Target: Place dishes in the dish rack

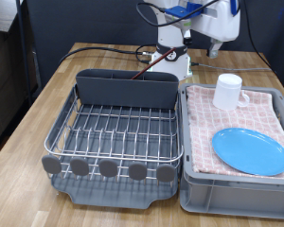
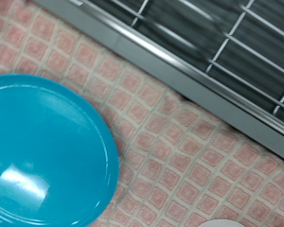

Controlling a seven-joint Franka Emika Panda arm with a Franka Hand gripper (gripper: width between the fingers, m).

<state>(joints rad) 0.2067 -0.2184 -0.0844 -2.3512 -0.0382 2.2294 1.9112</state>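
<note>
The dish rack point(image 1: 114, 132) is a silver wire grid on a dark grey tray with a tall grey caddy point(image 1: 128, 88) at its far side. A slim reddish-brown wooden spoon point(image 1: 148, 67) leans out of the caddy. The white mug point(image 1: 227, 92) stands upside down and the light-blue plate point(image 1: 251, 151) lies flat on the pink checked cloth point(image 1: 260, 113) in the grey bin. My gripper point(image 1: 211, 49) hangs high above the bin's far end, just beyond the mug, with nothing seen between its fingers. The wrist view shows the plate point(image 2: 47, 151), the cloth and the rack's wires point(image 2: 227, 47), but no fingers.
The grey bin point(image 1: 194, 180) stands close against the rack on the exterior view's right. Both rest on a wooden table point(image 1: 28, 123). The robot base point(image 1: 170, 47) and a black cable point(image 1: 104, 49) lie behind the rack.
</note>
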